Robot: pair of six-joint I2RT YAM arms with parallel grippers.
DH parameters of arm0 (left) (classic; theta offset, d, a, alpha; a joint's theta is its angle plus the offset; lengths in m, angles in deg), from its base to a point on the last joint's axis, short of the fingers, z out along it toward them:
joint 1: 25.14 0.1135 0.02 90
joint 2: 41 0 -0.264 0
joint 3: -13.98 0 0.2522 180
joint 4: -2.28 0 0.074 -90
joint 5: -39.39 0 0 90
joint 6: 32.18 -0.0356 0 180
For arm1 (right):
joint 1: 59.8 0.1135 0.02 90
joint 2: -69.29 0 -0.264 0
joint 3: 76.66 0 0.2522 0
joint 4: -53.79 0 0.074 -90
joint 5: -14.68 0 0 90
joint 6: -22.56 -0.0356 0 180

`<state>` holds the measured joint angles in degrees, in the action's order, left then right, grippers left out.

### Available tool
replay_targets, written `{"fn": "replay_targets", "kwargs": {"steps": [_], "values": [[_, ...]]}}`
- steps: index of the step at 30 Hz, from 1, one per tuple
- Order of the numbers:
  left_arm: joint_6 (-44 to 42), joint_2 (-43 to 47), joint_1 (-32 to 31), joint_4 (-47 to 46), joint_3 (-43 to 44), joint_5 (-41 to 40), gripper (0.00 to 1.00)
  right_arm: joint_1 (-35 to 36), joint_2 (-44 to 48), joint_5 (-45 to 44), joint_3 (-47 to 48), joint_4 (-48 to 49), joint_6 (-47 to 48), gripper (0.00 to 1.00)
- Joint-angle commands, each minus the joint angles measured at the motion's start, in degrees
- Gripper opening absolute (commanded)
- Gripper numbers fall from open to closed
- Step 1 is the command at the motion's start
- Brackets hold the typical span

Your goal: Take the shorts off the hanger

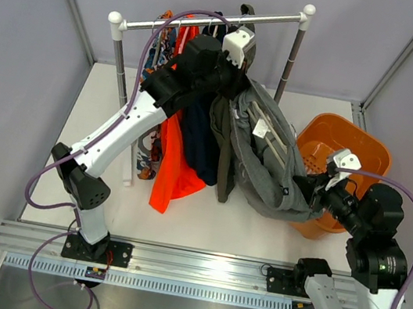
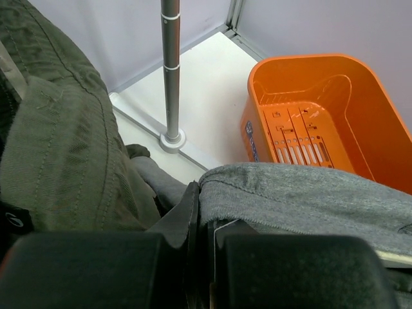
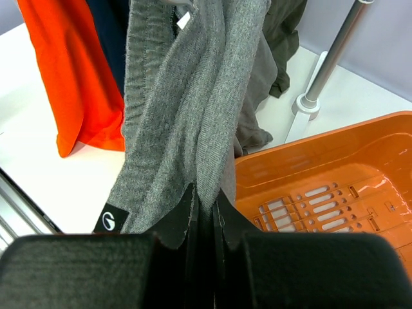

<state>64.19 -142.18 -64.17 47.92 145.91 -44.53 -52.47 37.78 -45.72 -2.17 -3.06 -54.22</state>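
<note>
The right hand (image 3: 205,206) pinches the grey shorts (image 3: 193,96) just beside the orange basket (image 1: 369,154). The left hand (image 2: 201,219), farther from it, is fully closed.

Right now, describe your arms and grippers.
The left arm and right arm have white links and black joints, and a purple cable runs along each. The left gripper and right gripper have blocky matt-black fingers that taper to thin tips.

Orange basket (image 1: 367,142) beside clothes rack (image 1: 277,17)
</note>
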Motion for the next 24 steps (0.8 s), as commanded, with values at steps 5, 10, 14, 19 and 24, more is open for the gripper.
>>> {"fn": "replay_targets", "kwargs": {"steps": [5,10,14,19,24], "values": [[-2.68,3.8,11.78,-7.36,4.7,-23.13,0.0,-0.13,4.79,-2.18,0.44,-9.47,0.59,0.0],[-1.98,3.98,12.04,-7.62,5.14,-21.92,0.0,-0.13,0.93,-9.39,1.93,-8.68,-4.5,0.0],[0.92,5.73,11.69,-13.04,-1.6,-5.59,0.06,-0.13,-1.45,-6.59,3.25,-6.75,-6.71,0.0],[-1.36,6.7,8.09,-13.86,-6.19,-0.11,0.28,-0.13,-3.56,-5.35,5.36,-4.98,-7.59,0.0],[-2.33,8.46,8.09,-15.7,-9.09,1.9,0.58,-0.13,-4.09,-4.03,5.98,-4.81,-8.29,0.0]]}}
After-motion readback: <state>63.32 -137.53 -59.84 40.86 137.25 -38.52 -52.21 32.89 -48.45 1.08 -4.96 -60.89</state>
